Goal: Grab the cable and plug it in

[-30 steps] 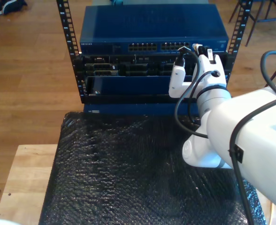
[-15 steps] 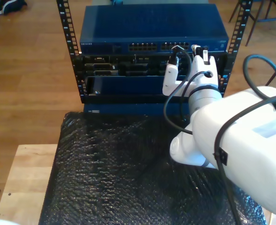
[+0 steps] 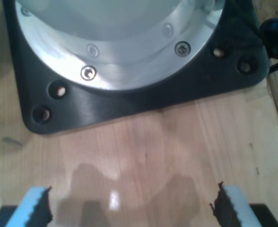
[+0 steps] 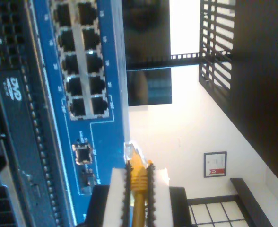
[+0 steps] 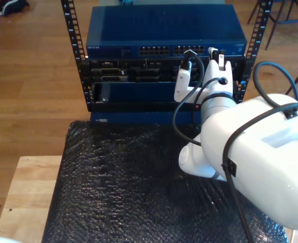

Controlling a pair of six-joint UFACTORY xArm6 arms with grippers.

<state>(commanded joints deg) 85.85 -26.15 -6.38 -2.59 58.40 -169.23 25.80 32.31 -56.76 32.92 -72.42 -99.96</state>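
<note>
Yellow cable (image 4: 138,189), blue switch (image 4: 82,94), glossy black mat (image 5: 128,187).

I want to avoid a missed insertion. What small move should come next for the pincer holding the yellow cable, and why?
Probably ease my second pincer sideways along the blue switch toward the port block. It is shut on the cable, whose clear connector sits past the last ports, not facing one.

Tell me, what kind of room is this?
Probably a lab or workshop: a blue network switch sits in a metal rack, a wood floor lies around it, and my second gripper holds the yellow cable.
</note>
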